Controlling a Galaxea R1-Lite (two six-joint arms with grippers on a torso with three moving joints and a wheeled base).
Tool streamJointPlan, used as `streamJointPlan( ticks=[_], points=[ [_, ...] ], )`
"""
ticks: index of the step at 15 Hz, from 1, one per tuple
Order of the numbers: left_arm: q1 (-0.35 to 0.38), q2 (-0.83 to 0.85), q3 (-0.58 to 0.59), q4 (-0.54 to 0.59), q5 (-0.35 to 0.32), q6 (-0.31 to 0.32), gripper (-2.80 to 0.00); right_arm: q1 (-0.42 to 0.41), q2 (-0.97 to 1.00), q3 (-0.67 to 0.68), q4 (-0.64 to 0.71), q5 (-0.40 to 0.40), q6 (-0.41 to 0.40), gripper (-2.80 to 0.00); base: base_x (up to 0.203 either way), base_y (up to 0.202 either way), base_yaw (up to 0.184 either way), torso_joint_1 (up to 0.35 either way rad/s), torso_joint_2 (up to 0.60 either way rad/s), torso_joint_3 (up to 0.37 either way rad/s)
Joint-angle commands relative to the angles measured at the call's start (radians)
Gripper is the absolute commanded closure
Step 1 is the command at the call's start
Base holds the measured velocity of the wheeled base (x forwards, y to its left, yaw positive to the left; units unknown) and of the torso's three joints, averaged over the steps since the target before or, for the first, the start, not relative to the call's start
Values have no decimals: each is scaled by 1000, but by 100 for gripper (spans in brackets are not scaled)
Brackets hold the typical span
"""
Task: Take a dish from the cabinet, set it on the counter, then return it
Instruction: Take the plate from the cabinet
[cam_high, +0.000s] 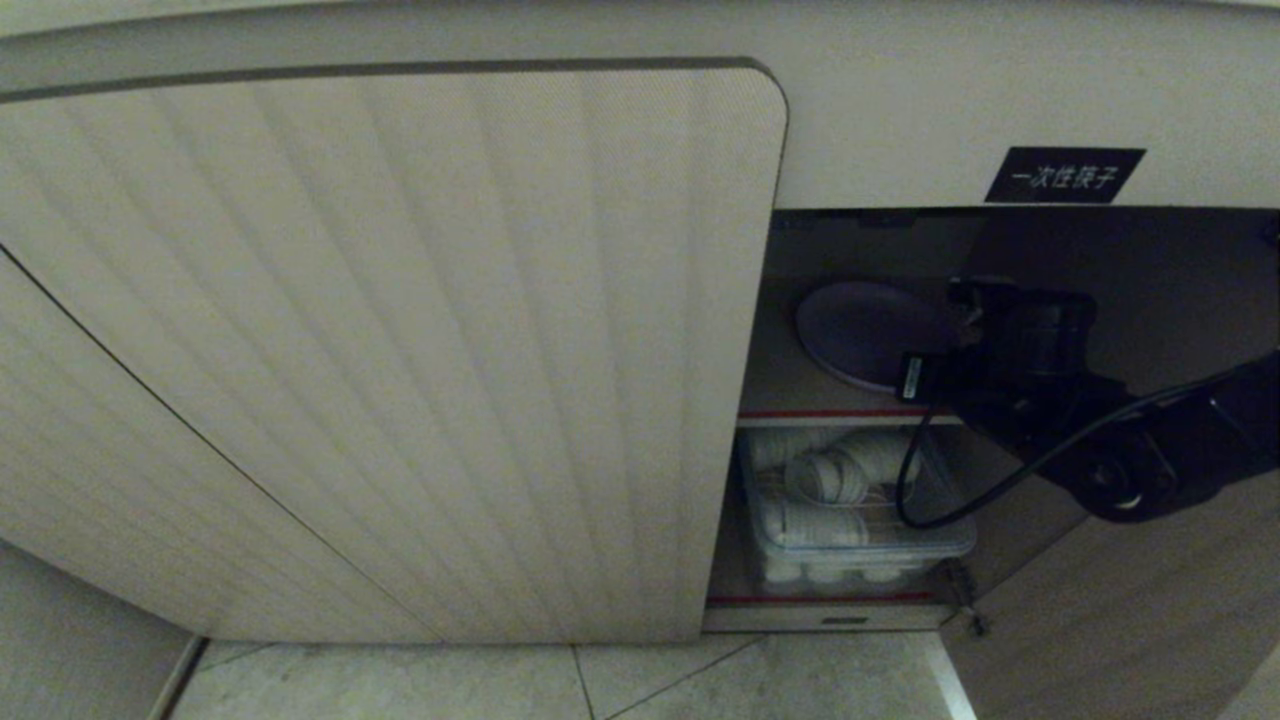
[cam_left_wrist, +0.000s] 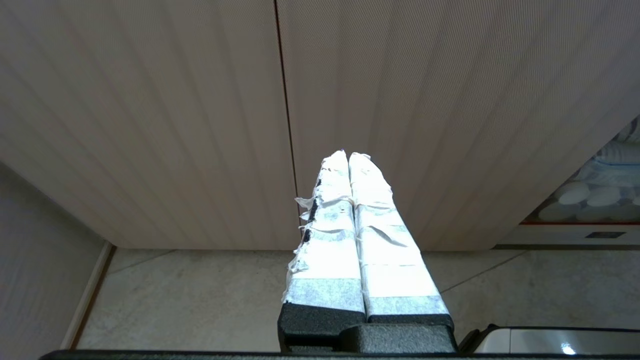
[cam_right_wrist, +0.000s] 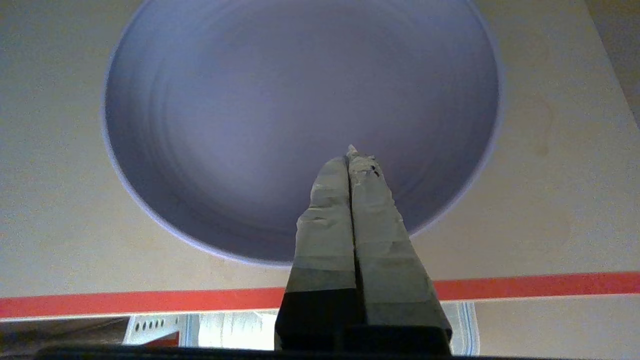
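One dish (cam_right_wrist: 300, 110), a shallow lavender plate with a low raised rim, lies flat on the upper shelf (cam_right_wrist: 550, 165) of the cabinet (cam_high: 400, 350), just behind the shelf's red front edge strip (cam_right_wrist: 525, 284). My right gripper (cam_right_wrist: 350, 155) hangs over the near part of the plate's well, its two taped fingers pressed together with nothing between them; whether the tips touch the plate surface cannot be made out. Judging by its look, the dish is plastic: light, stiff, smooth and rather slippery, unlikely to break if it slips but apt to slide on the shelf if pushed. The sensible hold, in my estimate, is the near rim, one finger above and one below, so the jaws would first have to part and come in at the edge nearest the shelf front. My left gripper (cam_left_wrist: 349, 165) is parked well away, before the closed ribbed door, fingers likewise pressed together and empty. Below the shelf, a clear bin (cam_high: 860, 545) of stacked white cups (cam_high: 825, 480) occupies the lower compartment. In the head view my right arm and its cable (cam_high: 920, 480) cover the plate's right side, the cabinet interior behind is dark, and the black label (cam_high: 1065, 176) above the opening is legible only as white characters. The counter is in none of the views.
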Motion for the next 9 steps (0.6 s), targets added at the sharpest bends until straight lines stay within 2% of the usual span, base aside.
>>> streamJointPlan(
  ticks=[1,6,9],
  points=[
    [0,0,0,-1,0,-1,0,-7,0,-12,-7,-1,-27,0,0,0,0,0,0,0],
    [0,0,0,0,0,-1,0,-11,8,-34,-6,-5,-61,0,0,0,0,0,0,0],
    [0,0,0,0,0,-1,0,-13,20,-36,-8,-58,-80,0,0,0,0,0,0,0]
  ],
)
